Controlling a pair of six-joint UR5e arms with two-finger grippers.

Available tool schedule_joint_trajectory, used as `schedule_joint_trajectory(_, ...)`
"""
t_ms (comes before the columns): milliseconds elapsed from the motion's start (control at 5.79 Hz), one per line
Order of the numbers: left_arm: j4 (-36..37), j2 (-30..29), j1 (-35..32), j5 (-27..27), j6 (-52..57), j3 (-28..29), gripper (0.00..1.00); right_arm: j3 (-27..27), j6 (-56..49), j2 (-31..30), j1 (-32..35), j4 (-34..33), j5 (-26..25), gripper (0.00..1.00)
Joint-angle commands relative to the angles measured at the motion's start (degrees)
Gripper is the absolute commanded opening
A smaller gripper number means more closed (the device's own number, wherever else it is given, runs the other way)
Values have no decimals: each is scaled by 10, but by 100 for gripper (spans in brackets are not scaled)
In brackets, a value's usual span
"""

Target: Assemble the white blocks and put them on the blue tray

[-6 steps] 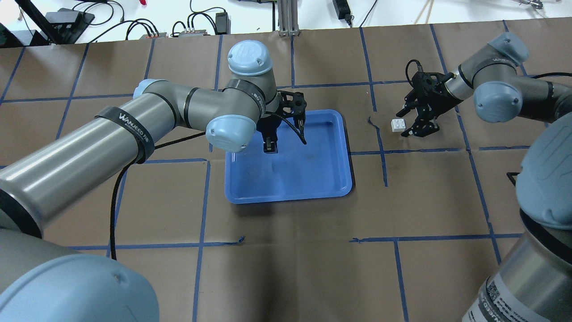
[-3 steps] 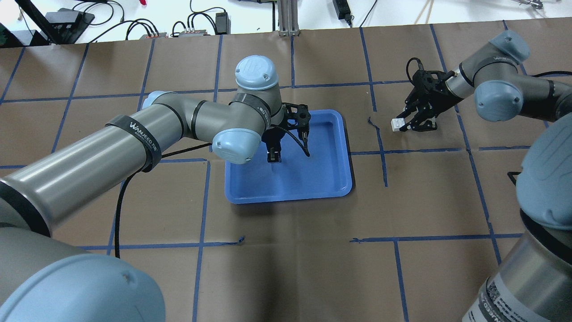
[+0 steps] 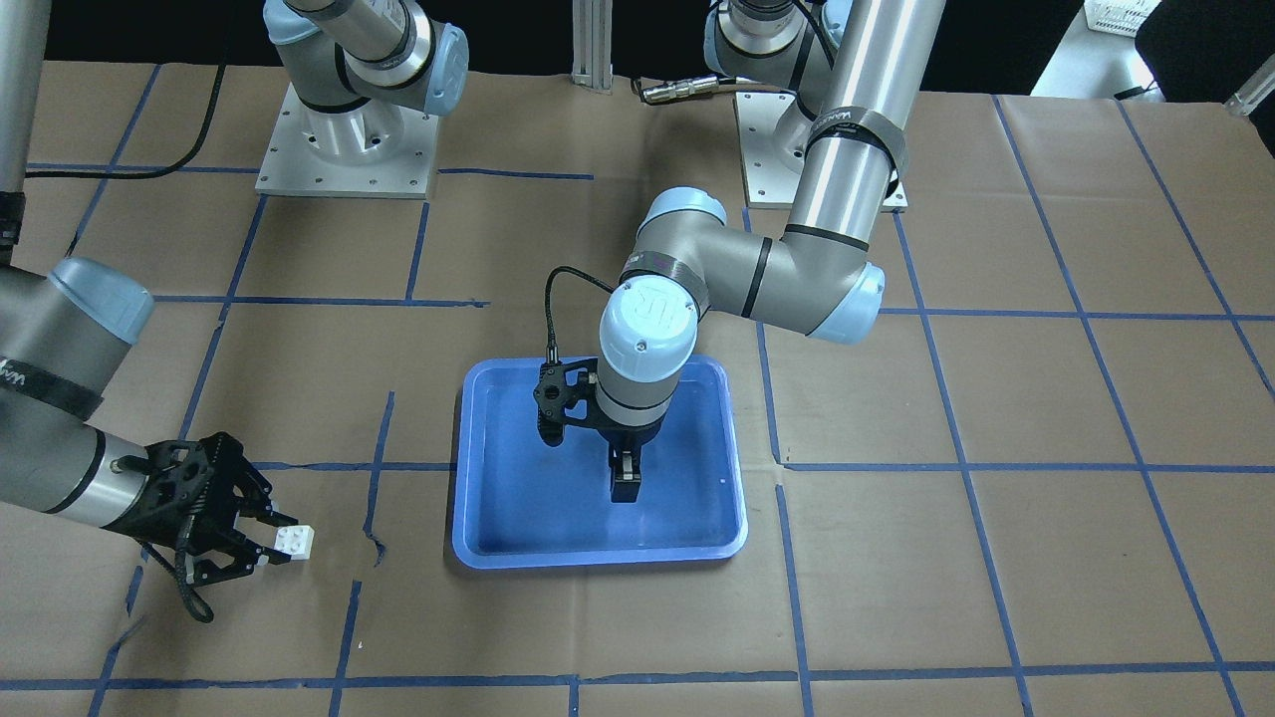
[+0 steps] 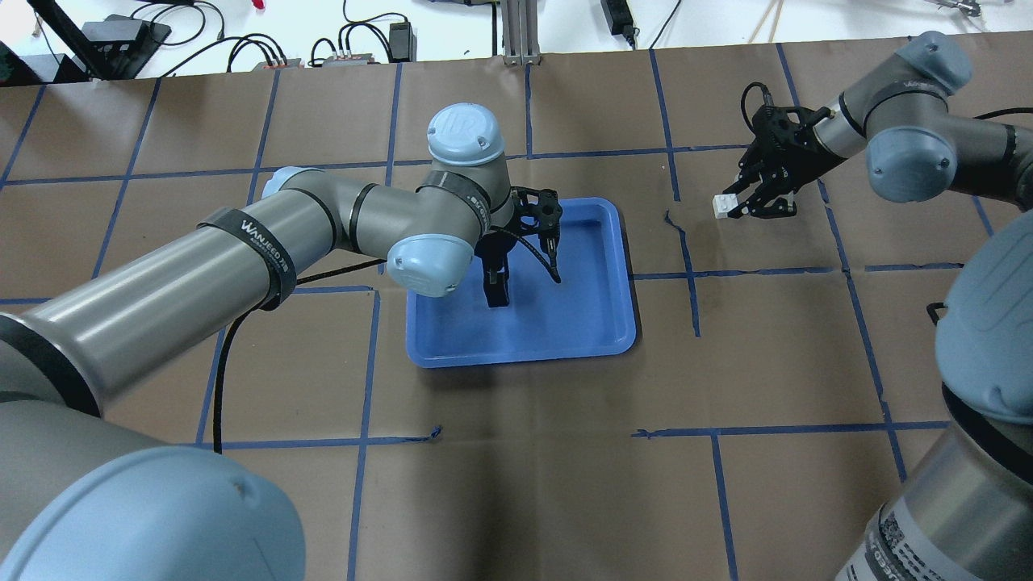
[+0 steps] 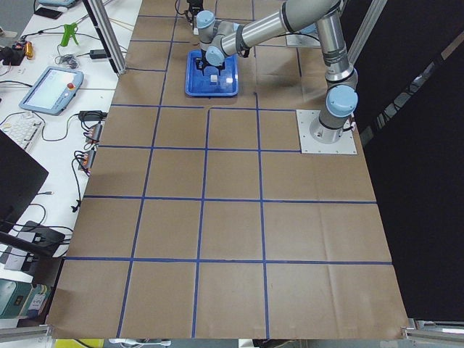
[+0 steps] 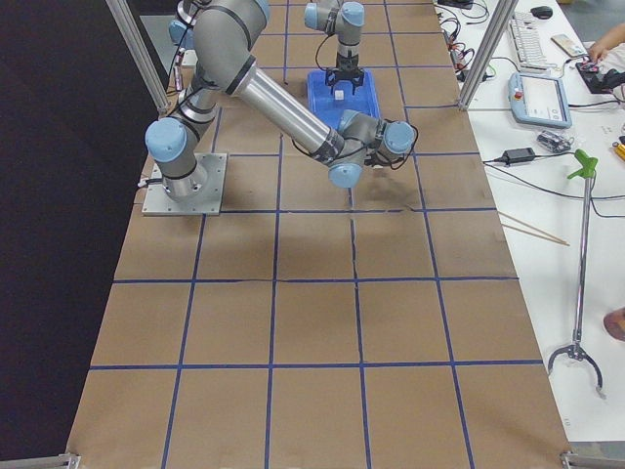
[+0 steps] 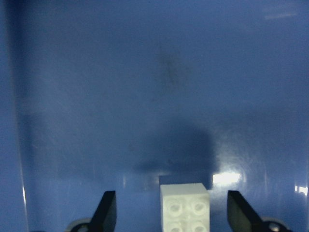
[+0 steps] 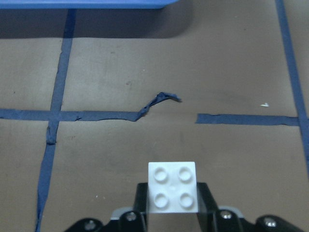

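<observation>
The right gripper (image 4: 742, 208) is seen clamped on a studded white block (image 4: 721, 206), which is held out on the robot's right of the blue tray (image 4: 565, 323), well apart from it, above the paper-covered table (image 4: 516, 484). Whether this block is clear of the paper cannot be told for certain. The left gripper (image 3: 626, 486) is pointed down into the tray, near its middle. Its fingers (image 7: 107, 212) are spread wide, and a second white block (image 7: 185, 205) is seen between them, touched by neither; it appears to be resting on the tray floor.
</observation>
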Motion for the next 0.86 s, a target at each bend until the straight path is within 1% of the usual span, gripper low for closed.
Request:
schedule_joint_trajectory(0, -53, 50, 0, 2, -47, 20, 98, -11, 54, -48, 6, 32, 0, 25)
schedule_joint_trajectory(173, -131, 93, 3, -17, -58, 47, 99, 7, 56, -72, 20, 41, 2, 25)
schedule_joint_trajectory(345, -229, 132, 4, -18, -67, 87, 99, 48, 96, -104, 44, 35, 5, 25)
schedule_joint_trajectory(518, -306, 175, 28, -17, -79, 99, 99, 75, 142, -124, 78, 18, 21, 26)
schedule_joint_trajectory(691, -351, 218, 68, -19, -81, 98, 99, 81, 207, -125, 119, -19, 22, 26)
